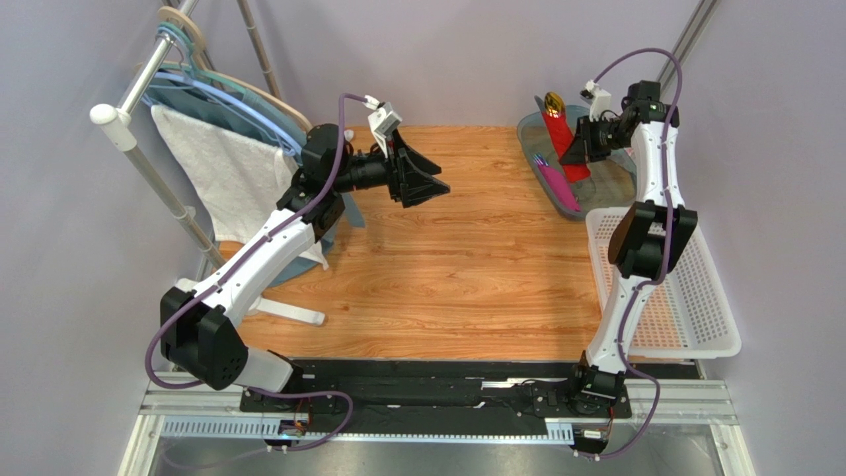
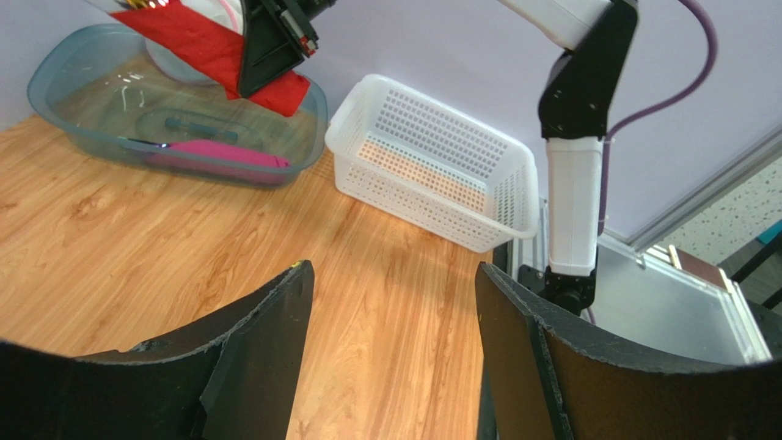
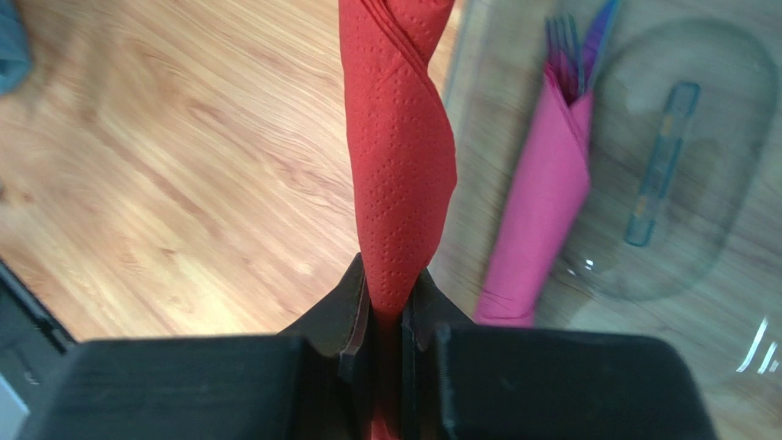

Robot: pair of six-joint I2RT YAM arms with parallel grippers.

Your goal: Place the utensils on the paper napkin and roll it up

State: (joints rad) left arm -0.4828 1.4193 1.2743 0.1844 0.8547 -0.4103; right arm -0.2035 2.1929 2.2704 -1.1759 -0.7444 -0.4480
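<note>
The paper napkin (image 1: 564, 134) is showing as a tight red roll, twisted in a spiral, its thin surface dotted with fine embossing in the right wrist view (image 3: 399, 156). A shiny metal tip of the utensils (image 1: 552, 102) is poking out of its upper end; the rest is hidden inside the roll. The right gripper (image 1: 576, 149) is pinching the roll's lower end between nearly closed black fingers (image 3: 353, 307), holding it tilted above a clear blue-tinted plastic bin (image 1: 523, 139) at the far right of the wood-grain table (image 1: 447, 268). A pink napkin roll (image 3: 541, 220) with fork tines at one end is lying inside the bin. A white perforated plastic basket (image 1: 710, 317) is sitting just beside the bin. The left gripper (image 1: 422, 178) is hovering over the table with jaws wide and empty (image 2: 393, 275).
</note>
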